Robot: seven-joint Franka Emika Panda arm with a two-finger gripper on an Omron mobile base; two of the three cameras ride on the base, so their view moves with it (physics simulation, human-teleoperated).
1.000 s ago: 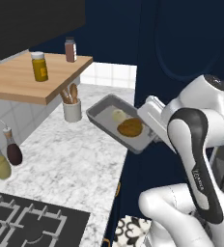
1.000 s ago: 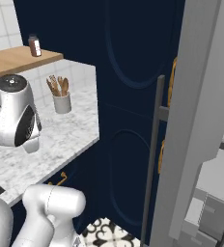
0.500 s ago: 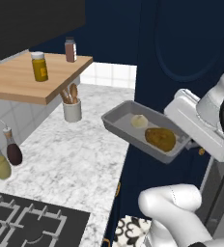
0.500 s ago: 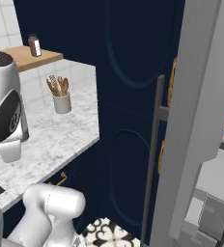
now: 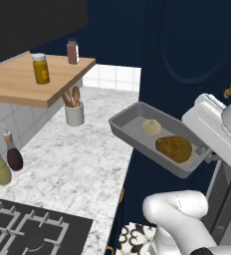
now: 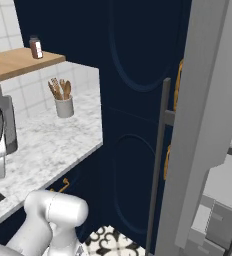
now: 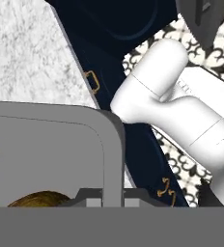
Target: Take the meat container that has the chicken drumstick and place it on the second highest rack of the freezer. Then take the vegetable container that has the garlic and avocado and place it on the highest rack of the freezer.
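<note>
The grey vegetable container (image 5: 133,130) hangs in the air past the counter's right edge, tilted a little. In it lie the pale garlic (image 5: 151,126) and the yellow-brown avocado (image 5: 173,148). My gripper (image 5: 205,152) is shut on the container's right rim. In the hand view the container's rim (image 7: 112,144) runs up from the gripper (image 7: 106,197), with the avocado (image 7: 36,199) low at the left. The freezer's grey door (image 6: 203,125) stands open with its long handle (image 6: 158,165); grey drawers (image 6: 222,222) show behind it. The racks and the chicken drumstick are only partly in view.
The marble counter (image 5: 72,159) carries a utensil cup (image 5: 74,113) and two bottles (image 5: 8,162), with the stove (image 5: 33,233) at its front. A wooden shelf (image 5: 33,87) holds spice jars. A dark blue cabinet (image 6: 133,100) stands between counter and freezer.
My arm has swung right and carried the container along; it now hangs in front of the dark cabinet, closer to the freezer side.
</note>
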